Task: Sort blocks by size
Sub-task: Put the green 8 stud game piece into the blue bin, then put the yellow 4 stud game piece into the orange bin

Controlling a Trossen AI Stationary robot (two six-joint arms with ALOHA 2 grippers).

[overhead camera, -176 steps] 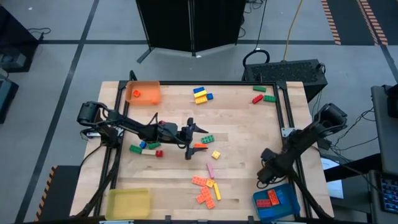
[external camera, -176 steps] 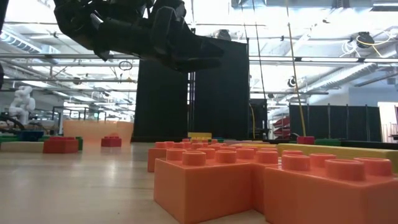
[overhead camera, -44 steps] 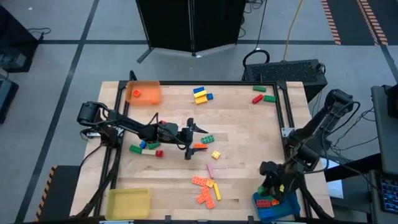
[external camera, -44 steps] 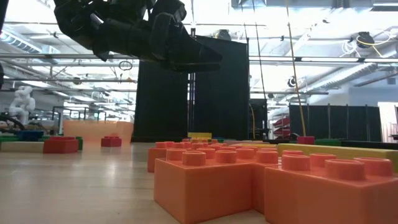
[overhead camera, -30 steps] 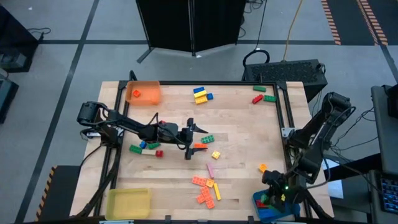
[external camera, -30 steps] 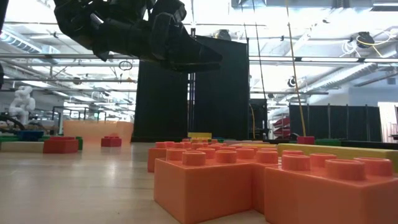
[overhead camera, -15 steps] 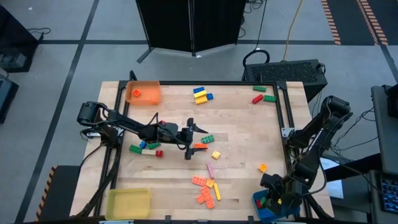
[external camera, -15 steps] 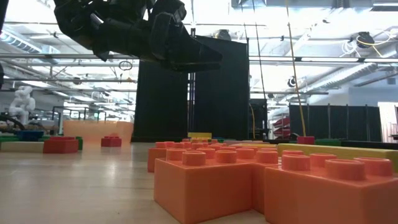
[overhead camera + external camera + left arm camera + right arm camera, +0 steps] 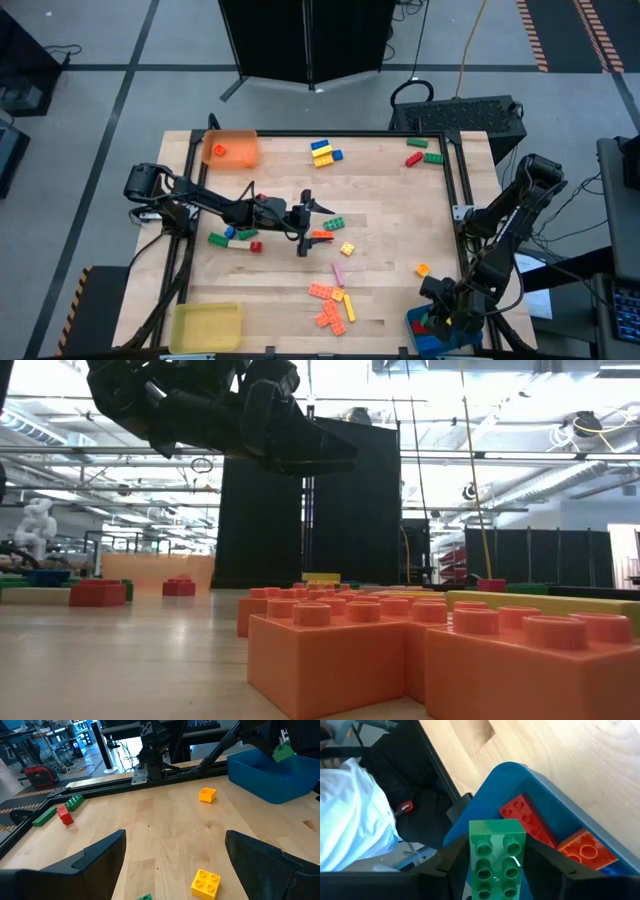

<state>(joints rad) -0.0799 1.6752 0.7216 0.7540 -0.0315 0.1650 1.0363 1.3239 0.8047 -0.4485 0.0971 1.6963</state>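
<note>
Right gripper (image 9: 495, 870): fingers clamped on green block (image 9: 496, 855), over blue tray (image 9: 540, 795) at desk (image 9: 400, 200) corner | tray holds red block (image 9: 527, 817), orange block (image 9: 585, 849) | Left gripper (image 9: 172, 855): fingers apart, mid-desk above yellow block (image 9: 205, 882).

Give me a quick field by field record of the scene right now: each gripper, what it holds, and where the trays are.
Left gripper: open, empty, over mid-table
Right gripper: holding a green block above the blue tray
Blue tray contents: a red block, an orange block
Orange tray: far left corner
Yellow tray: near left corner
Loose blocks: scattered on the table
</note>
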